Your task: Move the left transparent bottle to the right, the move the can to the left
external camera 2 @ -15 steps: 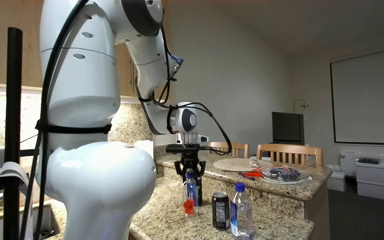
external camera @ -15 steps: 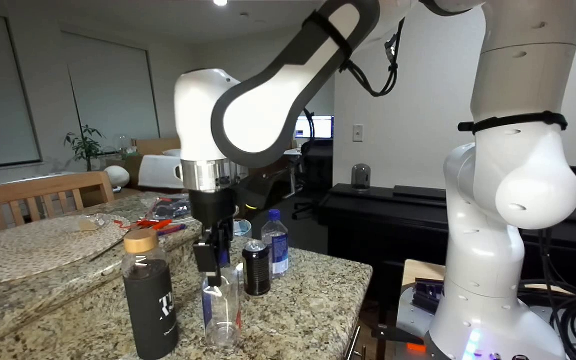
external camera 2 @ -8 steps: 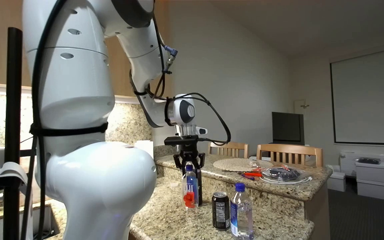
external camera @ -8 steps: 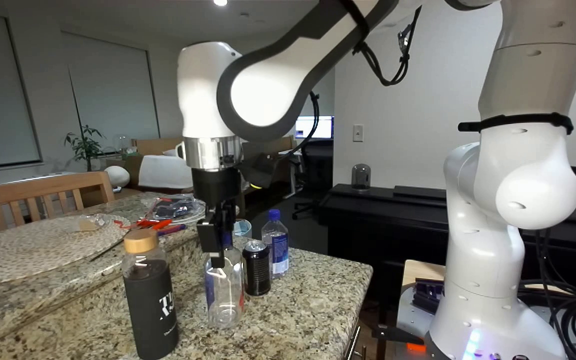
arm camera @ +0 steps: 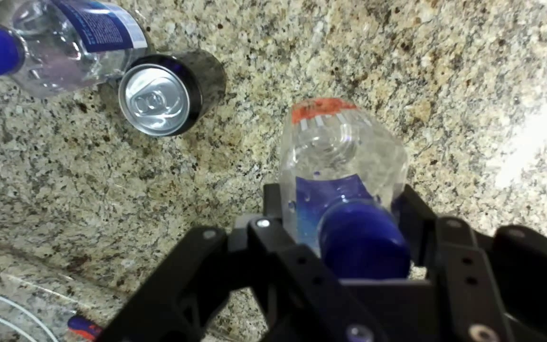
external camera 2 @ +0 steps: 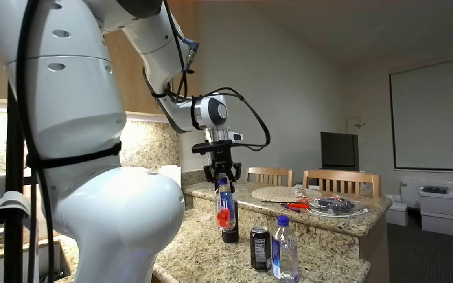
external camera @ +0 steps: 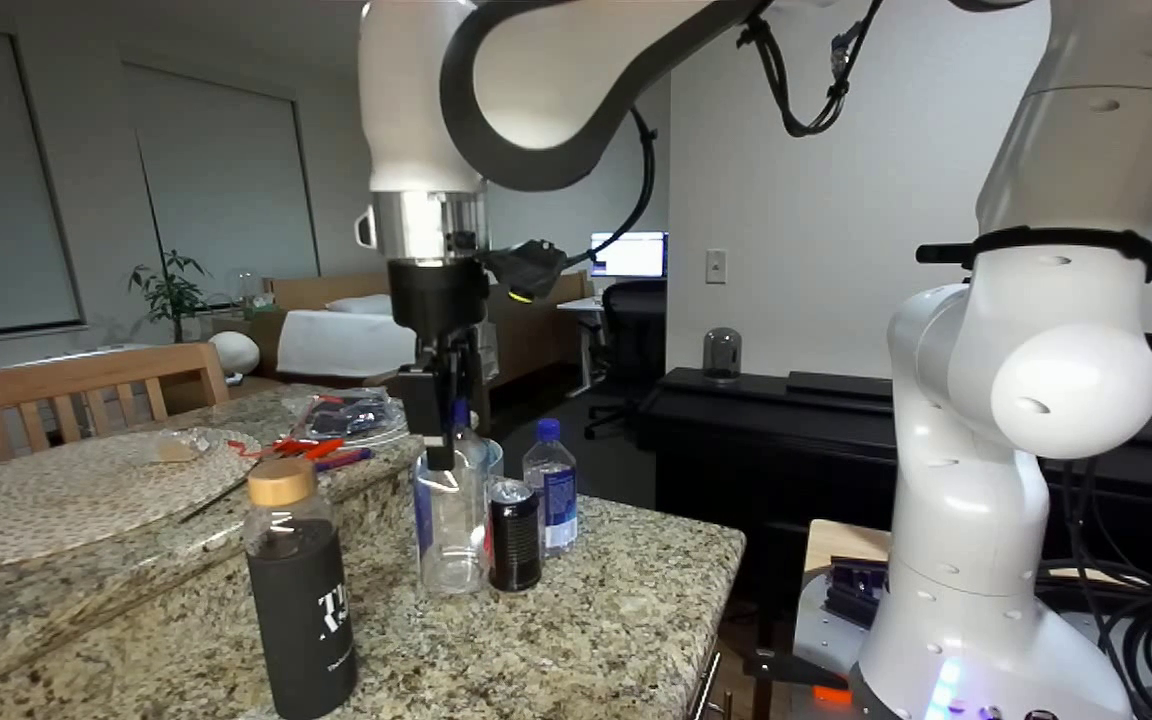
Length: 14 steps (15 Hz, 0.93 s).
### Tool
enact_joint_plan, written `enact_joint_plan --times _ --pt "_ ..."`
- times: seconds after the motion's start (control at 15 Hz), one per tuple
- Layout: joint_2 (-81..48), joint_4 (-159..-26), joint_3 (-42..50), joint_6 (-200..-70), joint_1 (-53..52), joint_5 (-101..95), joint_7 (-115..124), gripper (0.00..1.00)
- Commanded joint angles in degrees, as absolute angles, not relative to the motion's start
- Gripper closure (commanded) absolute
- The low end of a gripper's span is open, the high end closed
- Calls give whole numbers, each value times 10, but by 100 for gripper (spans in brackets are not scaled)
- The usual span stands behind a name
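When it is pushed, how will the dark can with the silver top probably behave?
The can stands upright and is taller than wide, so a high push might tip it. Once down, its round side would probably let it roll. Its contents are hidden, so I cannot judge its weight.

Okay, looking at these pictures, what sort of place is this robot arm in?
Most likely a home kitchen, going by the speckled counter, wooden cupboards and wooden chairs nearby.

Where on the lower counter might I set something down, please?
Bare granite: between the black bottle and the counter edge above the metal handle. Crowded: the can beside the standing clear bottle, the hand and held bottle nearby.
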State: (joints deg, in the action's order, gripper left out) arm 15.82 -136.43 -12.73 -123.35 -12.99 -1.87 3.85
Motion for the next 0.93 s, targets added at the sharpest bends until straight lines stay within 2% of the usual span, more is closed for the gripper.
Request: enact_joint_plan --times 0.0,0.87 --pt "176 -1343 -134 -1196 -120 -39 61 66" --pt "186 -1269 -139 -1115 -91 -115 161 66"
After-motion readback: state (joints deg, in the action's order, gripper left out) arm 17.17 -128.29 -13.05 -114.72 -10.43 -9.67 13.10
